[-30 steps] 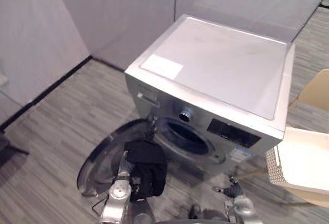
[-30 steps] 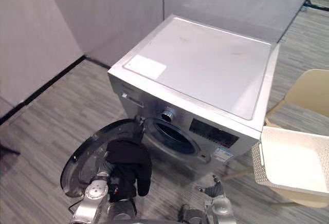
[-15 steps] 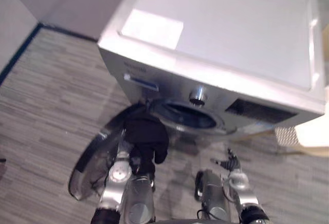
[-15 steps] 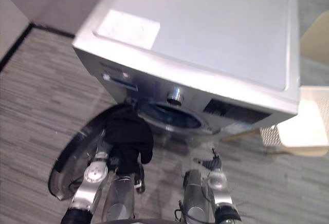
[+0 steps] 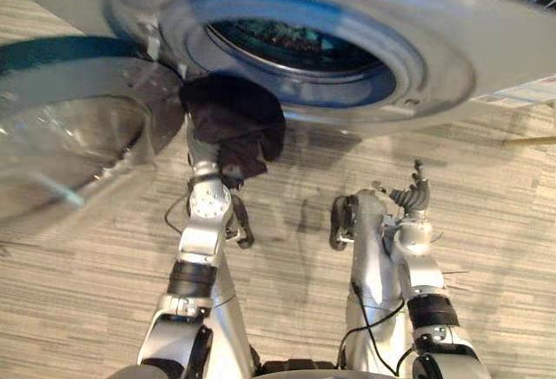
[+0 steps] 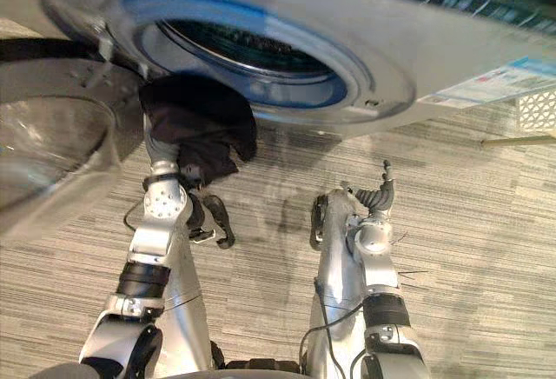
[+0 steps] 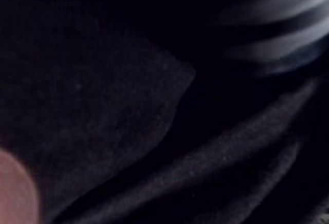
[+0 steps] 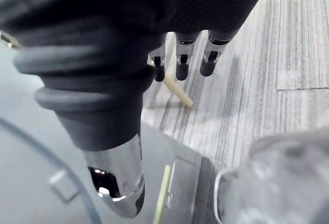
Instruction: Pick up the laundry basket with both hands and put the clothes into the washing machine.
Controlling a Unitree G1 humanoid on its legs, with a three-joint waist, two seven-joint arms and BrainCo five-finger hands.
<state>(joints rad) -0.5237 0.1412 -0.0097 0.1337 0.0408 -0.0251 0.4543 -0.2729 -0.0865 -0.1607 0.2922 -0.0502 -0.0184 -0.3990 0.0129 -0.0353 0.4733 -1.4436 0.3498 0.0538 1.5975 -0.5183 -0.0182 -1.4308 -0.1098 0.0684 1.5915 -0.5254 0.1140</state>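
Done: the cloth [image 5: 233,123] is up at the washer [image 5: 434,57], against the lower-left rim of its opening in the upper left of the frame; the door [image 5: 69,127] is open.
Left: the cloth is not yet inside the drum [image 5: 287,44].
Left hand [image 5: 205,169]: under the cloth; gripping it.
Right hand [image 5: 413,198]: lower right, fingers relaxed, empty.
Change: the camera has dipped towards the opening; the cloth is closer to the rim.

laundry area, washing machine [image 5: 421,59], grey plank floor [image 5: 508,222]
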